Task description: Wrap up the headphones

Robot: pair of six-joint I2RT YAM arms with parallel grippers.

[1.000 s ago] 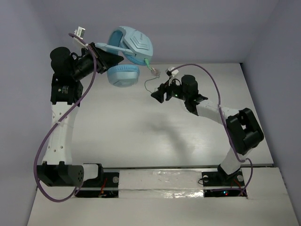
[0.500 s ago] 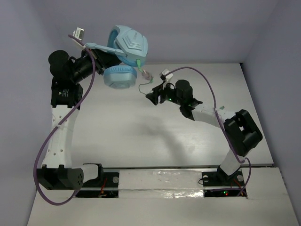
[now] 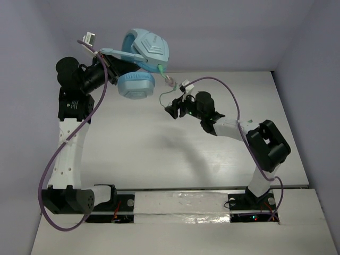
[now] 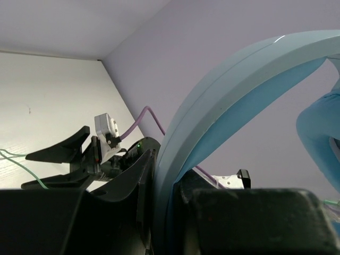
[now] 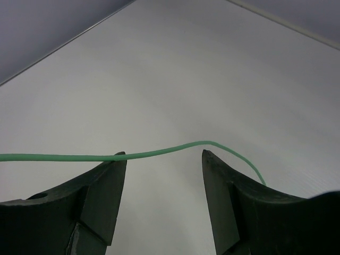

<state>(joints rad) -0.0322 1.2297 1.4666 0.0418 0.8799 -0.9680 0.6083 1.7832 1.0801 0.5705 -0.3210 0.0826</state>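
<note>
Leftward since a second ago, the right gripper [image 3: 171, 110] has closed in on the one pair of light blue over-ear headphones [image 3: 144, 59], which have themselves shifted slightly toward the far left corner. The headphones hang in the air above the far left part of the white table [image 3: 159, 154], held by the left gripper [image 3: 116, 57]. Its two black fingers are clamped on the thin light blue headband [image 4: 212, 133]. Both round ear cups show from above: one turns its hard outer shell [image 3: 151, 48] up, the other its padded ring [image 3: 136, 85]. A single thin pale green cord [image 3: 163, 95] drops from the upper cup and loops down to the right gripper. In the right wrist view that gripper's two fingers stand wide apart, and the cord [image 5: 159, 151] runs across the gap at their tips, unclamped. Two thick purple cables [image 3: 53, 159] trail along the two arms.
</note>
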